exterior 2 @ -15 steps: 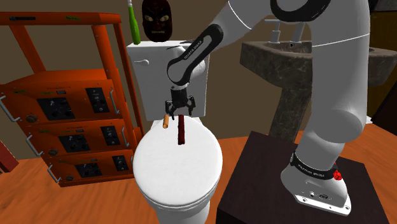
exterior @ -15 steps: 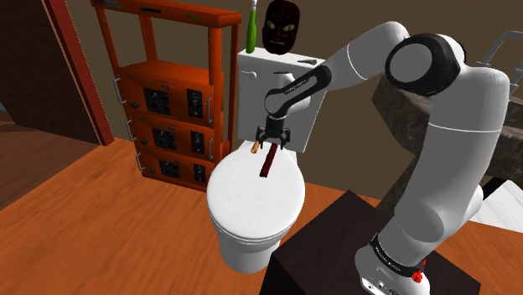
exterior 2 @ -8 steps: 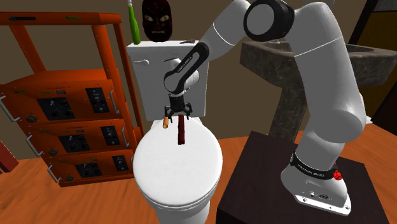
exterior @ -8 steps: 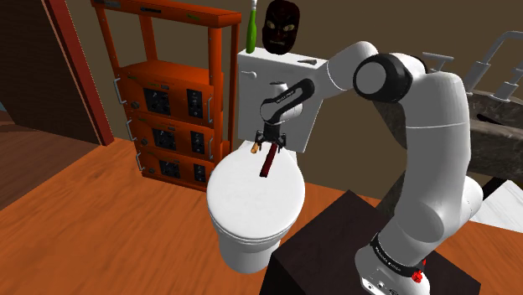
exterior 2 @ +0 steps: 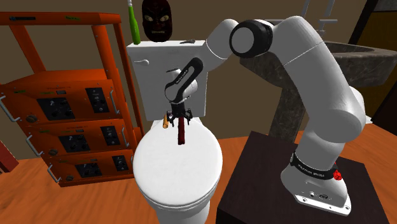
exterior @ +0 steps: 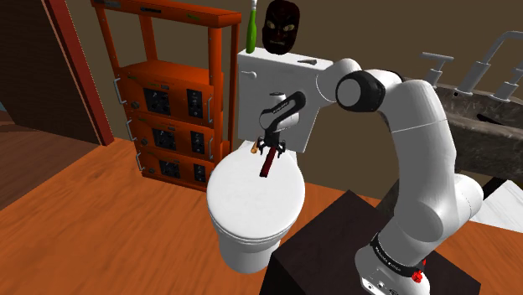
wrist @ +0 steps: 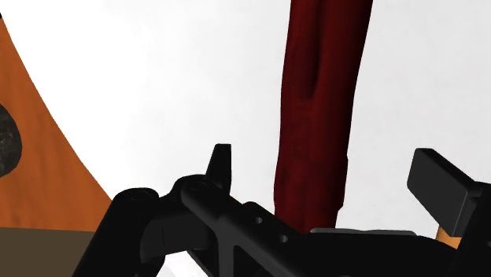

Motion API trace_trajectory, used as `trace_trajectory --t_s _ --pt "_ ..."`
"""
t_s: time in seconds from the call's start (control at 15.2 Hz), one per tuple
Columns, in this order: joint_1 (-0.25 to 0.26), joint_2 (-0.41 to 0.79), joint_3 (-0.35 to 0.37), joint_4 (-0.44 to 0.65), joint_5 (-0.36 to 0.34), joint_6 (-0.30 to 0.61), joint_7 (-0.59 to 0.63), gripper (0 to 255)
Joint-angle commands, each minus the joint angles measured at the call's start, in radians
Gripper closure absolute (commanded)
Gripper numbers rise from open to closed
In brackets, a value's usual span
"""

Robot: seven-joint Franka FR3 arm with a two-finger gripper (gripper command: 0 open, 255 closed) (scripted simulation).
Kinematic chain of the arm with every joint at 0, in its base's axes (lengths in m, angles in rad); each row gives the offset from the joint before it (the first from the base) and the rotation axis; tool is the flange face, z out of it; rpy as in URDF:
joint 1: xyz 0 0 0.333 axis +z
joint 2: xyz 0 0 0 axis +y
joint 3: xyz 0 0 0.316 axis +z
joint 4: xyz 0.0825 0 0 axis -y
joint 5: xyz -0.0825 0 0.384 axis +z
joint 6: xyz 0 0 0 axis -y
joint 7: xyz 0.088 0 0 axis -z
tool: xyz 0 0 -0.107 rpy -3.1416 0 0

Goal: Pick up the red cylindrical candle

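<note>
A dark red cylindrical candle (exterior: pixel 266 164) (exterior 2: pixel 181 132) lies flat on the white toilet lid (exterior: pixel 250 205) (exterior 2: pixel 173 172), near the tank. My black gripper (exterior: pixel 272 151) (exterior 2: pixel 177 118) has come down over the candle's end nearest the tank. In the wrist view the candle (wrist: pixel 319 94) runs away from the gripper (wrist: pixel 329 169) between the two fingers, which stand apart on either side of it. The gripper is open, and a white gap shows between each finger and the candle. A small tan stub (exterior: pixel 254 147) (exterior 2: pixel 166 121) lies just beside the candle.
The white tank (exterior: pixel 285 80) rises right behind the gripper, with a green bottle (exterior: pixel 252 29) and a dark mask (exterior: pixel 281 25) on top. An orange shelf unit (exterior: pixel 168 92) stands at the shoulder view's left. A stone sink (exterior 2: pixel 356 57) is behind the arm.
The arm has folded lower and the gripper has dropped a little, from just above the candle's end down around it. The candle and the stub have not moved.
</note>
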Motion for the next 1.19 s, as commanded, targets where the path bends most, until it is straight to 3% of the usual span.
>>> trace_trajectory --t_s 0.0,0.26,0.33,1.12 --pt "-0.001 0.024 -0.001 0.01 -0.001 0.015 0.0 0" --pt "0.0 0.053 -0.003 0.019 -0.002 0.033 0.001 0" --pt "-0.001 0.052 -0.003 0.02 -0.002 0.032 0.0 255" --pt "-0.001 0.02 -0.001 0.008 -0.001 0.012 0.0 255"
